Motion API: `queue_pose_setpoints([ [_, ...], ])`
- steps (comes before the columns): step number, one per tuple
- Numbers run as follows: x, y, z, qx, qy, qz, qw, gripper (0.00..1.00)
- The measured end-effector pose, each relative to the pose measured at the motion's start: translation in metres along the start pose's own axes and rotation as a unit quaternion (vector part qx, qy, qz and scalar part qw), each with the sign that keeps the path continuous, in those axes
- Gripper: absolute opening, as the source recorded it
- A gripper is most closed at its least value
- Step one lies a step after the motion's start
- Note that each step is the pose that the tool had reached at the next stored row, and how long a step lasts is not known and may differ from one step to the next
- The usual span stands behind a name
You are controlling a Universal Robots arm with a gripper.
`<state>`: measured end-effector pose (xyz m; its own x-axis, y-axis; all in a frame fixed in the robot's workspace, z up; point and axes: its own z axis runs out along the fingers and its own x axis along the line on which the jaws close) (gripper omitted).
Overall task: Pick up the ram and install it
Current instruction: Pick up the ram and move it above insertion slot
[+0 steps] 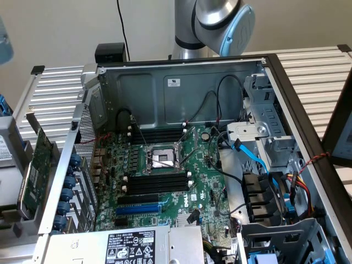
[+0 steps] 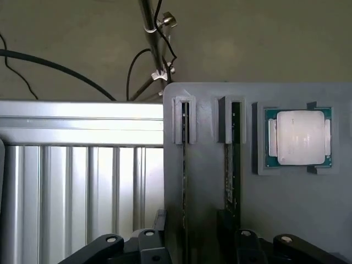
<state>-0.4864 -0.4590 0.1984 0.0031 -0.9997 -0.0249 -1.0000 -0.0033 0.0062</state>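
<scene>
in the wrist view the pincer (image 2: 192, 247) stands wide, its 2 black fingers (image 2: 140, 245) apart with nothing between them but the grey holder (image 2: 297, 220) beneath. the ram (image 2: 233, 165) stands on edge in 1 of the holder's 2 narrow slots, a thin dark stick with a pale label strip along its side, not yet lifted and not touched by either finger. the neighbouring slot (image 2: 184, 165) shows a thin dark line; whether that is another stick cannot be told. a cpu chip (image 2: 300, 137) lies flat in a square recess just beside the ram, on the side away from that other slot. the holder rests on the slatted metal counter (image 2: 71, 181). in the exterior view the robot arm (image 1: 214, 22) rises at 12 o'clock behind the open computer case (image 1: 181, 82). inside the case the green motherboard (image 1: 198, 187) lies flat, with the cpu socket (image 1: 162, 158) near the middle and black memory slots (image 1: 157, 181) just toward 6 o'clock of it, another black set toward 12 o'clock. a blue slot (image 1: 137, 209) lies further toward 6 o'clock. a green expansion card (image 1: 36, 165) leans outside the case at 9 o'clock, and a blue cable (image 1: 250, 157) runs at 3 o'clock.
</scene>
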Motion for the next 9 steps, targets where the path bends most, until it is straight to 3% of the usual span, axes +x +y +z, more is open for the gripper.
queue_pose_setpoints([
  [2, 0.0, 0.0006, 0.0019, 0.0, 0.0, 0.0, 1.0, 0.46],
  [4, 0.0, 0.0013, 0.0024, 0.0, 0.0, 0.0, 1.0, 0.33],
  [5, 0.0, 0.0016, 0.0023, -0.0001, 0.0001, 0.0, 1.0, 0.33],
  [9, 0.0008, 0.0024, 0.0017, 0.0, -0.0001, 0.0, 1.0, 0.16],
])
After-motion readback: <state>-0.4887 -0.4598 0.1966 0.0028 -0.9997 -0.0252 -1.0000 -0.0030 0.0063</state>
